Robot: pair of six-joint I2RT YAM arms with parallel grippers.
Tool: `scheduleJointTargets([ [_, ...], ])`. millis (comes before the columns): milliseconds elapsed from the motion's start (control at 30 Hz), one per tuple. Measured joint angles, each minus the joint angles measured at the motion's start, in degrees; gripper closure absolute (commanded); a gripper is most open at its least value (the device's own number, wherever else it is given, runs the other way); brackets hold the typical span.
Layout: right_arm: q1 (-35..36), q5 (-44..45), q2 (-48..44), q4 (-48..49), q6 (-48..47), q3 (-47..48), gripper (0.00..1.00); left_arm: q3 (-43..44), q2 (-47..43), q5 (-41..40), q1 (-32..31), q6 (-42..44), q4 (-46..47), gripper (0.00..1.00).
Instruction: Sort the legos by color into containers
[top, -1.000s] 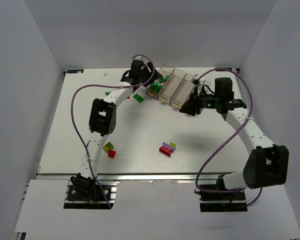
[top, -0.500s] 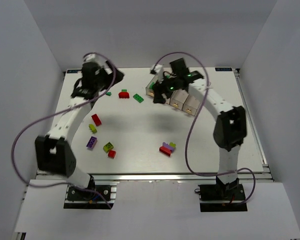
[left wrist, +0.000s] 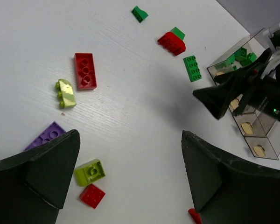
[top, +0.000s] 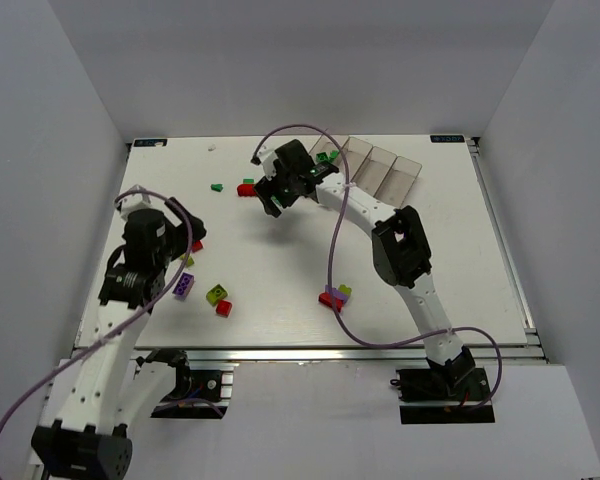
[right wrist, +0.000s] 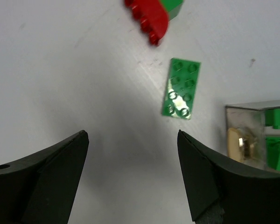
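Note:
Legos lie loose on the white table. In the left wrist view I see a red brick [left wrist: 85,71], a yellow-green one [left wrist: 66,92], a purple one [left wrist: 46,135], another yellow-green [left wrist: 89,171] and a small red one [left wrist: 92,195]. My left gripper [left wrist: 130,172] is open and empty above them, and it also shows in the top view [top: 175,240]. My right gripper [right wrist: 133,172] is open and empty, hovering just short of a flat green brick [right wrist: 181,87]. The clear containers [top: 375,165] stand at the back; the leftmost holds green bricks [right wrist: 276,135].
A red brick [top: 246,189] with a green one joined behind it and a small green piece [top: 217,186] lie at the back left. A red, purple and yellow-green cluster [top: 332,297] sits mid-table. White walls enclose the table on three sides.
My left gripper has swung from the back left down towards the near left bricks. My right gripper has moved left from the containers to over the flat green brick.

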Motion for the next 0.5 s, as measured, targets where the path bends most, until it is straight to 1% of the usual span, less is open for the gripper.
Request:
scheduleJointTargets([
  [100, -1.0, 1.8, 1.7, 5.7, 2.6, 0.3, 0.21, -0.5, -5.7, -1.9, 0.0, -1.2, -4.0, 0.02],
  [200, -1.8, 2.7, 4.5, 9.7, 4.0, 1.7, 0.21, -0.5, -9.2, -3.1, 0.0, -2.2, -7.0, 0.02],
  [333, -2.6, 2.6, 8.0, 12.1, 4.6, 1.8, 0.21, -0.6, -10.8, -4.0, 0.0, -3.2, -10.4, 0.02],
  [500, -2.7, 2.5, 10.1, 14.3, 4.1, 1.8, 0.21, -1.6, -11.0, -4.1, 0.0, -3.8, -12.4, 0.02],
])
